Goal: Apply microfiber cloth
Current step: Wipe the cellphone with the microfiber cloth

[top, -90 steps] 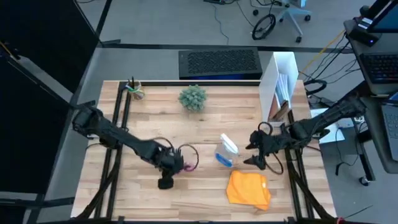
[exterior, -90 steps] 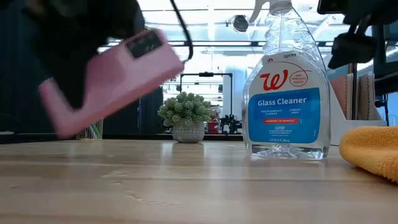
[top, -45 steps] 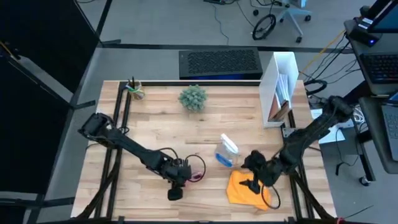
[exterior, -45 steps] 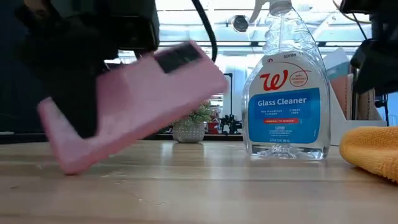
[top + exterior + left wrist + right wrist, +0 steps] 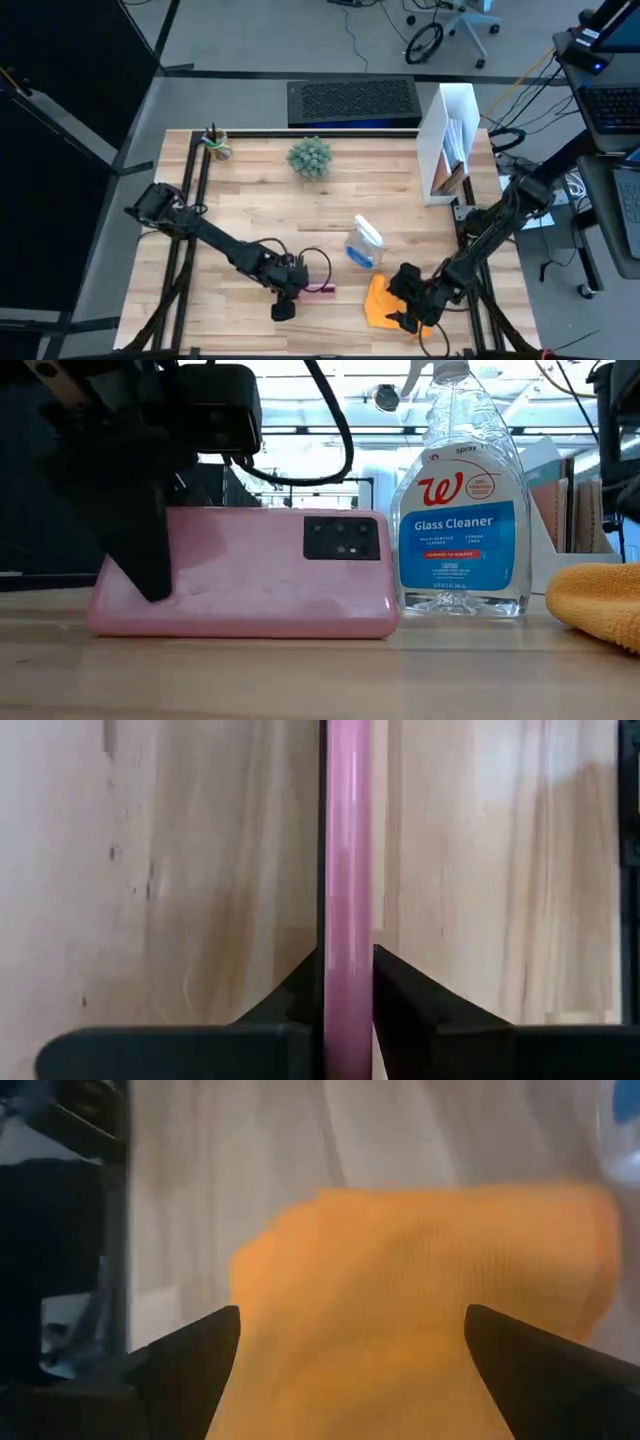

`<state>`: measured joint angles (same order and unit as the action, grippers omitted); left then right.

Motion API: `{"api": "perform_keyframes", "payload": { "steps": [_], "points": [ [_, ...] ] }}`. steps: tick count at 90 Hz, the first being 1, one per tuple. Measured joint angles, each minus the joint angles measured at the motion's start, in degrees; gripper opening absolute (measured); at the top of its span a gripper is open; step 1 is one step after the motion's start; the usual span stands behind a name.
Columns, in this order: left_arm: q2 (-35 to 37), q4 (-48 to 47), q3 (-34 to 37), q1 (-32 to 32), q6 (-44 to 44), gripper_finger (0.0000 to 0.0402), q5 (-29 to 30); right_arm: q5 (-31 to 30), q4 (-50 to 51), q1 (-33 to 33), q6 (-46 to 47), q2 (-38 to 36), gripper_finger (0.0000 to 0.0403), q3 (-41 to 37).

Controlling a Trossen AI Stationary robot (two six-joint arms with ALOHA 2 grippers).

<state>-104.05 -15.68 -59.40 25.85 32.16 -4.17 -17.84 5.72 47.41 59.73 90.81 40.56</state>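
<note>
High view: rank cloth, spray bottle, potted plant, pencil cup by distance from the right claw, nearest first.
1. Orange cloth, directly under the right claw.
2. Spray bottle, just behind the cloth.
3. Potted plant, far-centre of the table.
4. Pencil cup, far-left corner.

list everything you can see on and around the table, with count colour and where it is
microfiber cloth: 1, bright orange, near edge of the table on the right, under the right gripper
phone: 1, pink case, standing on its long edge on the table left of the bottle, held by the left gripper
spray bottle: 1, clear with blue label, mid table just behind the cloth
potted plant: 1, green, far middle of the table
pencil cup: 1, tan, far left corner
file holder: 1, white, far right corner
mat: 1, dark, on the floor beyond the table
table: 1, light wood
left gripper: 1, dark, shut on the phone
right gripper: 1, dark, open over the cloth
</note>
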Motion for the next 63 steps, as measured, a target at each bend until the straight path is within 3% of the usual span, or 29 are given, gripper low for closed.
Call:
{"api": "perform_keyframes", "payload": {
  "steps": [12, 29, 63],
  "points": [
    [0.1, 0.1, 0.0, -0.1, -0.1, 0.0045, 0.4, 2.7, -0.2, -1.3, -0.4, 1.9, 0.036, 0.0],
    [0.8, 0.5, -0.1, -0.6, 1.8, 0.0052, 0.3, 2.0, -0.4, -1.6, -0.9, 3.1, 0.034, 0.1],
    [0.8, -0.9, -0.1, -3.3, 0.0, 0.0147, -0.6, 0.4, -0.7, -2.0, -3.5, 3.3, 0.0338, 0.1]
  ]
}}
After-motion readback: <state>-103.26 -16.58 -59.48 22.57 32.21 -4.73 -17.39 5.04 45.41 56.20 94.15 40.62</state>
